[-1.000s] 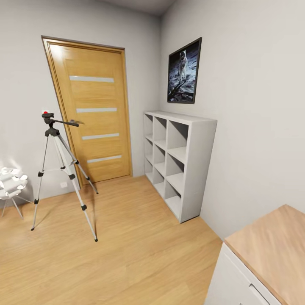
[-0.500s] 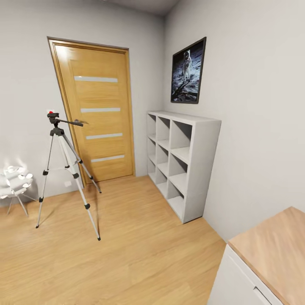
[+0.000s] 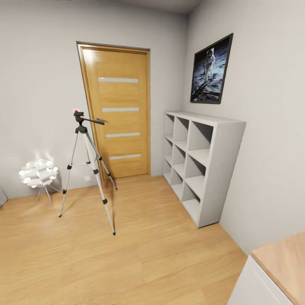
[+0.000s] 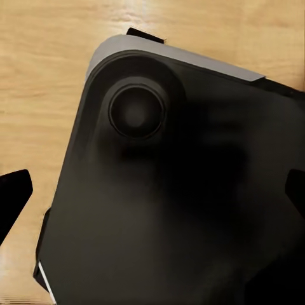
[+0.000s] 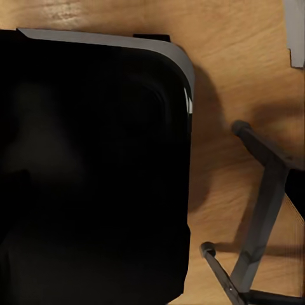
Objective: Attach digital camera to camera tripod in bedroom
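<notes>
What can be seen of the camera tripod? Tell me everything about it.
The camera tripod stands upright on the light wood plank floor, in front of the pale grey wall just left of the wooden door. Three silver-grey telescopic legs with black joints and feet splay outward. Its black head carries a long pan handle pointing toward the door, and a small black piece with a red dot sits on top. A low white lamp stands apart to its left.

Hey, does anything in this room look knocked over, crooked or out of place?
Nothing stands out. The camera tripod stands upright on its three spread legs by the closed door, the white lamp sits upright near the wall, and the picture hangs straight above the shelf unit.
</notes>
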